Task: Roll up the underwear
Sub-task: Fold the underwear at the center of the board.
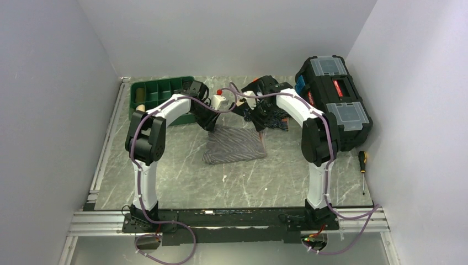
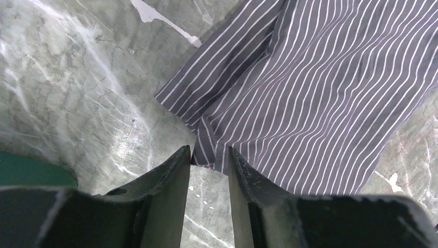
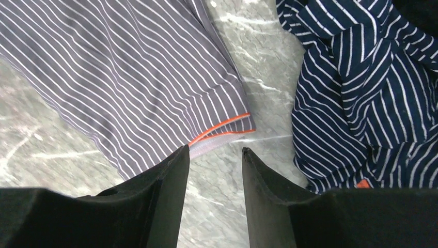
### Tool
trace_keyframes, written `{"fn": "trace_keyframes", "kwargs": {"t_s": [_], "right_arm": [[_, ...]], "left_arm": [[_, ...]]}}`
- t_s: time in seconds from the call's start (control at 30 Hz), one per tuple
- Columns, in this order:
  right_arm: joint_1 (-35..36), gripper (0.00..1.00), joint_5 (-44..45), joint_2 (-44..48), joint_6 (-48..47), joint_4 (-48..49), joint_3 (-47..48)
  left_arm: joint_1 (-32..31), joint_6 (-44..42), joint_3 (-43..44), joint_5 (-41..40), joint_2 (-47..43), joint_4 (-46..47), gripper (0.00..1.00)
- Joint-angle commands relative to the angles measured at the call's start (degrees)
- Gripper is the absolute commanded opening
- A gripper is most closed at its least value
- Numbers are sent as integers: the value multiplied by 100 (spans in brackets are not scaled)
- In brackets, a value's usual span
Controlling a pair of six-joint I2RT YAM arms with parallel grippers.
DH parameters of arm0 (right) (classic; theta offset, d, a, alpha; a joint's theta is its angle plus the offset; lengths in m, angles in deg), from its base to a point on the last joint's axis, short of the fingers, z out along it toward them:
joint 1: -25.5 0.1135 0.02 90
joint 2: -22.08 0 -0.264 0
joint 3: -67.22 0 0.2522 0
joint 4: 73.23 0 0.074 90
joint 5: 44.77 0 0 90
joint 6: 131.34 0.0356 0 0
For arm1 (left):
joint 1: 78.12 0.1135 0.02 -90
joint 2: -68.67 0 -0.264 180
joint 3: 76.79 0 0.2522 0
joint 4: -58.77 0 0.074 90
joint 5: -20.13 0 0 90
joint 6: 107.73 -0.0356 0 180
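Marble tabletop (image 1: pixel 165 182) bore the underwear (image 1: pixel 234 144); our left gripper (image 2: pixel 206 152) and right gripper (image 3: pixel 216 151) hung half-open, empty; we reckoned both far corners needed pinching evenly.

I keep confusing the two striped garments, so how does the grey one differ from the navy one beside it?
The grey underwear is pale grey; the navy garment is dark blue. The grey underwear lies spread flat, while the navy garment is bunched into folds. The navy garment lies nearer the black toolbox than the grey underwear does. Both carry thin white stripes.
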Motion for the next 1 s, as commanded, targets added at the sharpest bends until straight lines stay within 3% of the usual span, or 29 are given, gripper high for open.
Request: {"fn": "trace_keyframes", "kwargs": {"t_s": [0.0,0.3,0.97], "right_arm": [[-61,45,-403,404,794,823,-475],[-113,45,-703,375,1551,1211,-684],[-181,39,-686,94,1631,1250,-709]], "left_arm": [[-40,140,22,27,-209,149,38],[-78,127,83,-59,-177,111,39],[-100,100,101,-55,-191,86,38]]}}
